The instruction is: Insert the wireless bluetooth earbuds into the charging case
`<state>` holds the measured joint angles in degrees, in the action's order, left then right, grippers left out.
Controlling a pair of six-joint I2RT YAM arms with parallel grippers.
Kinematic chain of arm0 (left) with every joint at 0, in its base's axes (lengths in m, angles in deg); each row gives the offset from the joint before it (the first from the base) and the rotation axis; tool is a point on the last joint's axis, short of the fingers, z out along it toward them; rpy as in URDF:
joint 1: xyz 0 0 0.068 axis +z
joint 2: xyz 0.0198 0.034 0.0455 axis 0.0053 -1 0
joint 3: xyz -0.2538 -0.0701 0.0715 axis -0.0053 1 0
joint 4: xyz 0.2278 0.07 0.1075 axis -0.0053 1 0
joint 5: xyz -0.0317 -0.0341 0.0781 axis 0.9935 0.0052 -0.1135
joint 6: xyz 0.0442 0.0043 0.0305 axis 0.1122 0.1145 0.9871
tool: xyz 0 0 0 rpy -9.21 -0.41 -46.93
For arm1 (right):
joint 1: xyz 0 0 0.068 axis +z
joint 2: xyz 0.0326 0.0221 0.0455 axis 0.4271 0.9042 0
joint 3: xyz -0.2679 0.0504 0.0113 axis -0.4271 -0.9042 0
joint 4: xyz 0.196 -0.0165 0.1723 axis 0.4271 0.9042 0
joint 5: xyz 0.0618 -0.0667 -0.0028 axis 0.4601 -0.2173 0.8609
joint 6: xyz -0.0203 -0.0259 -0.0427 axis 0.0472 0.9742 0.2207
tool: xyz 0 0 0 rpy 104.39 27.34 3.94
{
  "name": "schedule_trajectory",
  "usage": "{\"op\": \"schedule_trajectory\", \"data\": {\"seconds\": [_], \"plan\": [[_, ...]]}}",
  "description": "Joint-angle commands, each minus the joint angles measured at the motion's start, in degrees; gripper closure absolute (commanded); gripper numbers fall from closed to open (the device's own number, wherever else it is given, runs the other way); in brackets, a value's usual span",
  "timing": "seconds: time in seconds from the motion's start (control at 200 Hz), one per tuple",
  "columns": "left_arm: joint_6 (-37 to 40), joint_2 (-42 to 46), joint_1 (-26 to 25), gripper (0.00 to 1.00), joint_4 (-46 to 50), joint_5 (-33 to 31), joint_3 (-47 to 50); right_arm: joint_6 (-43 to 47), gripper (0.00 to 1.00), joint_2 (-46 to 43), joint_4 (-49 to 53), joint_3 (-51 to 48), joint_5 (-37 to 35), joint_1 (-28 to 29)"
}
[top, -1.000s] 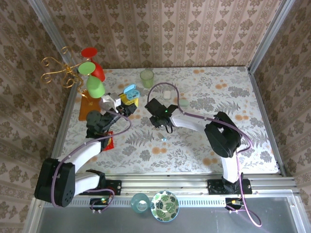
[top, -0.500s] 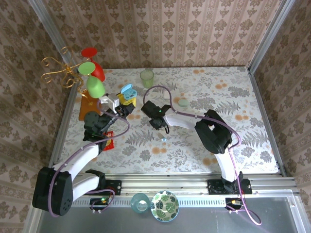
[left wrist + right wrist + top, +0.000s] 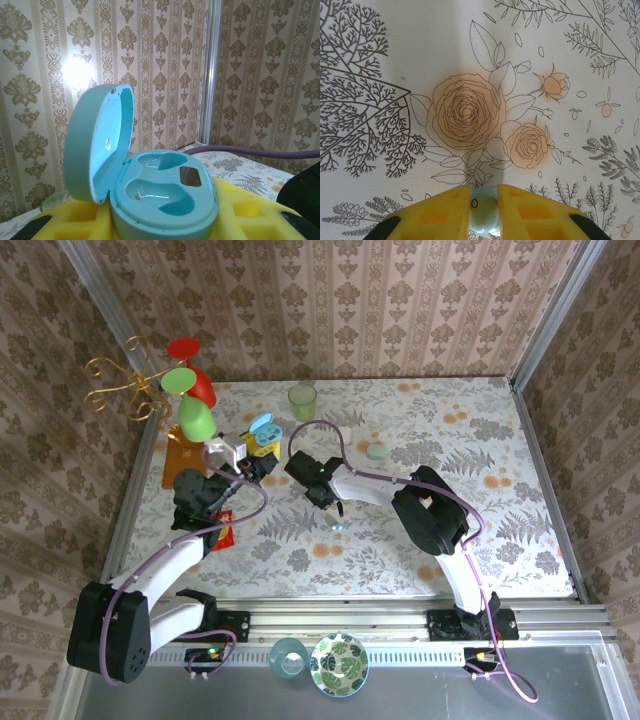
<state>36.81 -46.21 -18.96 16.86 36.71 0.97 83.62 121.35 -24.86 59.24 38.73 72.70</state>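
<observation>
The charging case (image 3: 165, 197) is light blue, with its lid flipped up on the left and both sockets bare. My left gripper (image 3: 165, 227) is shut on its base between yellow pads (image 3: 250, 215). From above, that case (image 3: 265, 427) is held up at the left gripper (image 3: 252, 450), left of centre. My right gripper (image 3: 484, 207) is shut on a small light blue earbud (image 3: 484, 217) just over the flowered tablecloth. In the top view the right gripper (image 3: 333, 515) points down at the earbud (image 3: 336, 525), a little right of and nearer than the case.
A green case (image 3: 376, 451) lies behind the right arm and a green cup (image 3: 302, 400) stands at the back. A wire stand with red and green cups (image 3: 188, 390) fills the back left. A red card (image 3: 222, 530) lies by the left arm.
The right arm has come down and its jaws have closed onto the light blue earbud at the table. The left gripper still holds the open case.
</observation>
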Motion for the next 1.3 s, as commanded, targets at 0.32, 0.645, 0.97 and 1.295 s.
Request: {"op": "schedule_trajectory", "data": {"seconds": [0.32,0.645,0.97,1.295], "plan": [[0.6,-0.3,0.2,0.74,-0.8,0.6,0.0,0.9,0.72,1.6,3.5,2.0,-2.7,0.7],[0.6,-0.5,0.2,0.74,-1.1,0.4,0.2,0.4,0.74,2.0,4.8,2.6,-2.8,0.8],[0.4,-0.5,0.2,0.74,-1.4,0.4,0.5,-0.2,0.76,3.1,6.1,3.5,-3.2,0.6],[0.0,-1.1,0.2,0.74,-1.6,0.9,0.5,-5.9,0.79,-3.7,3.3,0.3,-0.8,-1.0]]}}
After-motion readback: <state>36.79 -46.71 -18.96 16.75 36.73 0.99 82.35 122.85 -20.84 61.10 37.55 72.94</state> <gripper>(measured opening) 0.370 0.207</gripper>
